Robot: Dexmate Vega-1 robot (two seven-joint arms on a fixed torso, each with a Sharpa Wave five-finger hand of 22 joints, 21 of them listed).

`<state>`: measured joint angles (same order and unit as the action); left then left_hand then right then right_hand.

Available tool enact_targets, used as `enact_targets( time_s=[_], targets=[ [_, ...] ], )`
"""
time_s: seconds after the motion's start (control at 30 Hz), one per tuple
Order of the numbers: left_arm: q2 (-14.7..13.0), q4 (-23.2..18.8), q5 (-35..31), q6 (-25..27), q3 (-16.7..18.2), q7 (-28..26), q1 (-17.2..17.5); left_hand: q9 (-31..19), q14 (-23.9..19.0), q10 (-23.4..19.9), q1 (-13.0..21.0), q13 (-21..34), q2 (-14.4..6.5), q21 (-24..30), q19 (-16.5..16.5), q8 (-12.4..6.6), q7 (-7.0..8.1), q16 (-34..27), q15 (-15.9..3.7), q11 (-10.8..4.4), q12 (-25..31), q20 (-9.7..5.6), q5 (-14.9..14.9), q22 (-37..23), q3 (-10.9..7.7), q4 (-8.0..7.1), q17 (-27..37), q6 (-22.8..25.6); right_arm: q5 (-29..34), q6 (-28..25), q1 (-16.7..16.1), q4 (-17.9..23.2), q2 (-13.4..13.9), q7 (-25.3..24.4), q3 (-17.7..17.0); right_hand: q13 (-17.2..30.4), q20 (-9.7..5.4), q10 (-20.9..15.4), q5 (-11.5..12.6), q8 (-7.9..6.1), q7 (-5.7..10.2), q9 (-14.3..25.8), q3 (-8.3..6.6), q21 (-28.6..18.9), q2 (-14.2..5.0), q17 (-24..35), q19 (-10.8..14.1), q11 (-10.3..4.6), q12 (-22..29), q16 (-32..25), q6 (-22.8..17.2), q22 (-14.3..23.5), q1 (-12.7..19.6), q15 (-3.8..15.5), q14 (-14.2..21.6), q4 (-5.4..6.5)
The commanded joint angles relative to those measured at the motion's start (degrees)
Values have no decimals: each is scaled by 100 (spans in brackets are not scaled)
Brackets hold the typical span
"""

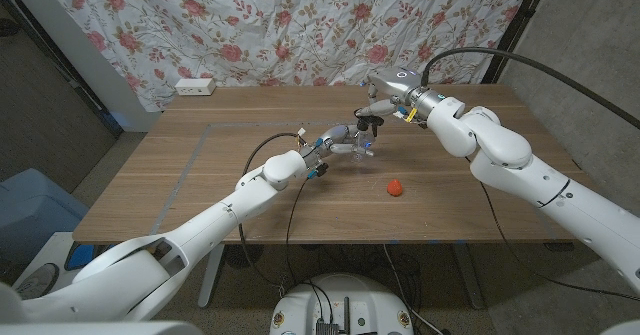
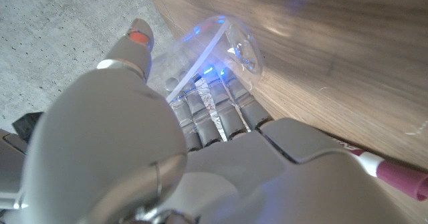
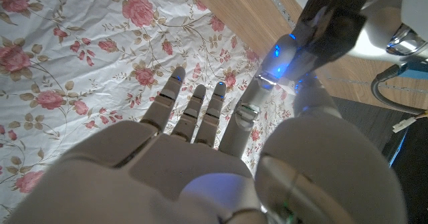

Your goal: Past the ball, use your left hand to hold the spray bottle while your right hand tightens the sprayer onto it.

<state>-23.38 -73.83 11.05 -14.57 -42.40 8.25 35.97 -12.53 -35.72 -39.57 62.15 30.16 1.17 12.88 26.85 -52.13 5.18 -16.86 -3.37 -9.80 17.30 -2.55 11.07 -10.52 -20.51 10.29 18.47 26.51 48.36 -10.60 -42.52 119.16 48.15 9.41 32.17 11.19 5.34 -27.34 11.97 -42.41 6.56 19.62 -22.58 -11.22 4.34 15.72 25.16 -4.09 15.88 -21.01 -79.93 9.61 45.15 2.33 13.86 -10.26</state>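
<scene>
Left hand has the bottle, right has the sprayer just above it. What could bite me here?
The clear spray bottle is see-through and easy to misjudge; the left hand holds it tilted, so the black sprayer in the right hand may cross-thread. Twisting could also spin the bottle loose. The red ball lies near, between your arms.
</scene>
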Motion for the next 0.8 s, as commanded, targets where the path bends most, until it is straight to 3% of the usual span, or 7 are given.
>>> enact_targets(
  time_s=[0.03, 0.27, 0.43, 0.53, 0.63, 0.8],
  targets=[
    [55, 96, 9, -38, -6, -3, -37, -1, -59, -29, -268, 14, -847, 3, 29, -36, -67, 23, -720, 17, 4, 6, 47, -12, -108, -67, 11, 99, -117, -343, 61, -14, -179, 116, 74, -5, 16, -87, 46, -110, -78, 72, -126, 6, -37, -16, 13, 10, -20, -20, -31, 17, 180, 48, 90, -25],
    [57, 89, 8, -33, -3, -7, -47, 0, -58, -33, -266, 18, -848, 4, 30, -42, -63, 31, -715, 12, -1, 7, 48, -12, -114, -62, 9, 94, -212, -497, 67, -24, -248, 34, 97, -6, 17, -129, 99, -214, -112, 138, -207, 8, -19, -40, 19, 26, -39, -15, -26, 17, 245, 40, 162, -10],
    [72, 116, 11, -39, -8, 6, -70, 0, -51, -34, -272, 21, -845, 0, 22, -48, -65, 45, -721, 14, -5, 11, 48, -12, -120, -62, 1, 96, -254, -537, 80, -1, -208, -30, 84, -5, 35, -123, 80, -280, -21, 212, -163, 10, 31, -33, 20, 46, -79, -8, 61, 18, 56, 5, 156, 102],
    [83, 130, 20, -48, -10, 15, -76, 1, -57, -34, -274, 22, -838, -1, 19, -50, -60, 53, -725, 3, -8, 15, 49, -12, -125, -59, -9, 94, -296, -560, 102, 39, -157, 31, 67, 4, 77, -93, -35, -307, 13, 336, -19, 18, 128, -16, -4, 68, -153, 4, 335, 24, -423, -52, 147, 288],
    [90, 135, 17, -66, -6, -1, -74, 1, -55, -44, -275, 23, -837, -2, 19, -55, -58, 58, -719, 0, -8, 15, 49, -12, -126, -58, -11, 96, -422, -529, 126, 63, -94, 88, 14, 10, 105, -110, -97, -279, -20, 399, 66, 21, 141, -2, -22, 72, -186, 25, 557, 26, -741, -122, 103, 401],
    [82, 127, 16, -79, -4, 15, -85, 2, -52, -42, -277, 25, -824, 0, 22, -59, -45, 64, -720, -3, -14, 14, 48, -12, -124, -53, -14, 94, -451, -571, 197, 136, -9, 226, -3, 20, 149, -28, -176, -213, -90, 432, 220, 24, 160, 14, -58, 213, -267, 47, 807, 29, -1278, -215, 86, 589]
  ],
)
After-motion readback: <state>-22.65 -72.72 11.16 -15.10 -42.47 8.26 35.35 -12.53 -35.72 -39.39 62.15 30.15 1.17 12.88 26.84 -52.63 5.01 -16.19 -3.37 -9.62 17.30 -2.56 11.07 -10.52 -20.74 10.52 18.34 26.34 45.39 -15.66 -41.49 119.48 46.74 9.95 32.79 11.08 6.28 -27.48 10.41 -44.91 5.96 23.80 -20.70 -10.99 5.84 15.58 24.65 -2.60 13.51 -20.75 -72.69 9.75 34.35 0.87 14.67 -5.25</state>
